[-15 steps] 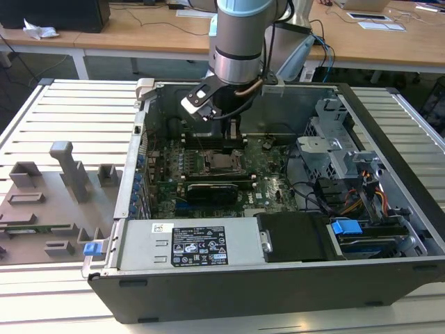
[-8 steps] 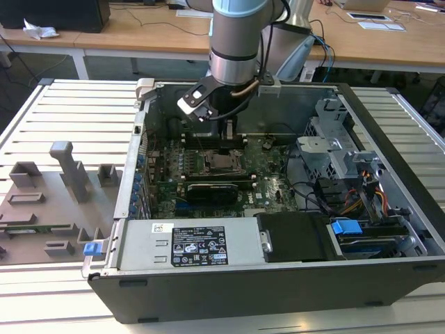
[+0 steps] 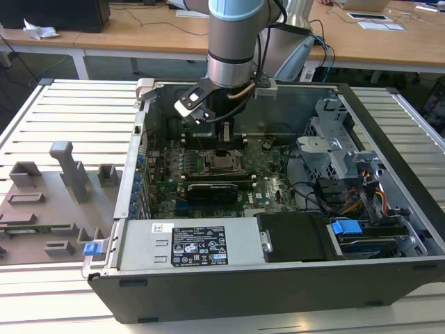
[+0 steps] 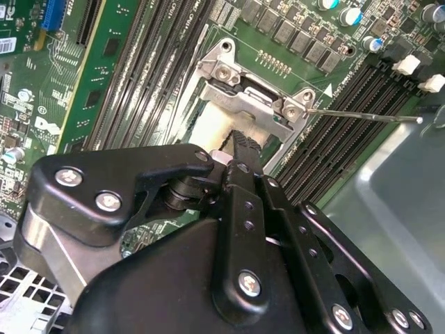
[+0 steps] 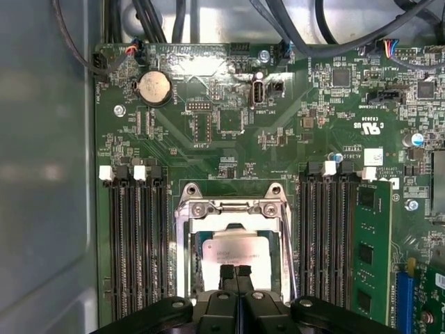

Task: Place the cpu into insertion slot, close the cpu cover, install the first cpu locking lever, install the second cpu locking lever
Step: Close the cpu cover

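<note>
Reaches straight down from above into the open case (image 3: 243, 289), upright over the green board (image 3: 271, 174). Holds the claw (image 5: 236, 270) low, fingers (image 5: 227, 275) pressed together, pinching nothing. Points the tips at the cpu (image 5: 236, 249), touching or just above, cannot tell which. Finds the cpu lying flat in the slot (image 3: 224, 165), ringed by the metal cover (image 5: 233, 207), between long black memory slots (image 5: 132, 243).

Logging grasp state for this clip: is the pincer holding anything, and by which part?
Nothing appears held: the pincer is shut empty just above the flat silvery square cpu.
</note>
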Controlling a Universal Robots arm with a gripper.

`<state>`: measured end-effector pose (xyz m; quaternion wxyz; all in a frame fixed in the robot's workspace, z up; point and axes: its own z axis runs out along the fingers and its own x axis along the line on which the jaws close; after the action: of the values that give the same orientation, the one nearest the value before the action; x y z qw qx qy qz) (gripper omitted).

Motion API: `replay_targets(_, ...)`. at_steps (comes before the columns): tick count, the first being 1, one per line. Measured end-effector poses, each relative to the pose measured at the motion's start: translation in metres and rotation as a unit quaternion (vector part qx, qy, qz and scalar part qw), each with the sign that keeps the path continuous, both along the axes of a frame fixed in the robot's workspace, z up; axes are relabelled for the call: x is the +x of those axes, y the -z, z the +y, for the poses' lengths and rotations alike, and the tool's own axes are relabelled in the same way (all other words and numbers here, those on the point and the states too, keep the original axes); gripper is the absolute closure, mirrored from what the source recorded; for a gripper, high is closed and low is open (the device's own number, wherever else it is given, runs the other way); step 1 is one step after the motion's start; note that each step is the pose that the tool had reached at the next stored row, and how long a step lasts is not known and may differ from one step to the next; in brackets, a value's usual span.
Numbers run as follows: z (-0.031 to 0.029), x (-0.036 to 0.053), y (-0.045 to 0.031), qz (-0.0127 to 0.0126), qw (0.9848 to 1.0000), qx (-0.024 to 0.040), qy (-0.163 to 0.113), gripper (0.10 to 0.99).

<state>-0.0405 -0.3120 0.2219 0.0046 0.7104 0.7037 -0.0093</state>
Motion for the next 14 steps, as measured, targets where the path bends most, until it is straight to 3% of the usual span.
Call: replay_targets(14, 0.0, -0.0017, 0.0076, -0.0001, 1.0, 0.0001, 0.0, 0.98)
